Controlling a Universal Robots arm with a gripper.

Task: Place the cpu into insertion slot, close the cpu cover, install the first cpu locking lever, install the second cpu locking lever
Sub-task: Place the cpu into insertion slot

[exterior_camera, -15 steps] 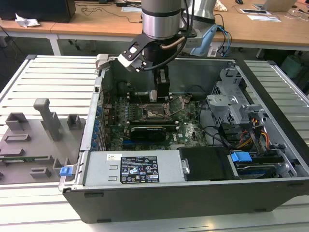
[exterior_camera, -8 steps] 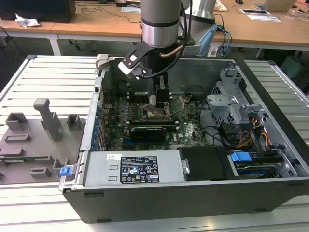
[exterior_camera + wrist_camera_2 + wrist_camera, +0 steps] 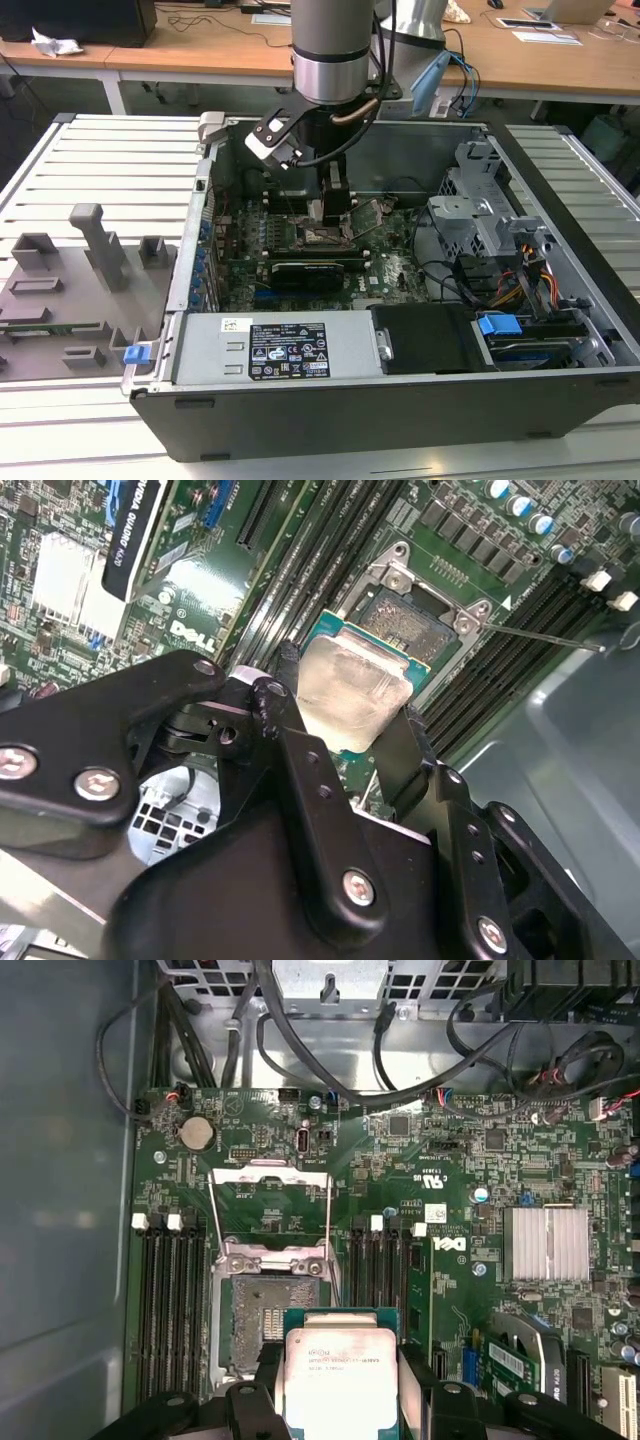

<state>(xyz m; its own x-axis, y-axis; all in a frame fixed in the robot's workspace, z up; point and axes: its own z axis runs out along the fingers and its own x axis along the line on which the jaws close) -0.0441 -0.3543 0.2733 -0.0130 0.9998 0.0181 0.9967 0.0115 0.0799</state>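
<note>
- The cpu (image 3: 340, 1385) sits between my two fingers (image 3: 305, 760), silver side up. My jaws are squeezed tight on it, one on each side.
- In both wrist views the cpu hangs over one edge of the slot (image 3: 262, 1310). It is not down in the slot yet.
- The slot is bare, and I can see its dark pin field.
- The cover (image 3: 270, 1173) is flipped open. It is on the side of the slot away from the cpu.
- A thin lever (image 3: 540, 637) sticks out from one corner of the slot.
- Long black memory slots (image 3: 170, 1290) run along both sides of the slot.
- The green board (image 3: 470, 1160) lies inside an open case (image 3: 400, 420).
- In the exterior view my gripper (image 3: 335, 205) reaches down into the case, over the middle of the board. A long black card (image 3: 310, 270) lies near the slot.
</note>
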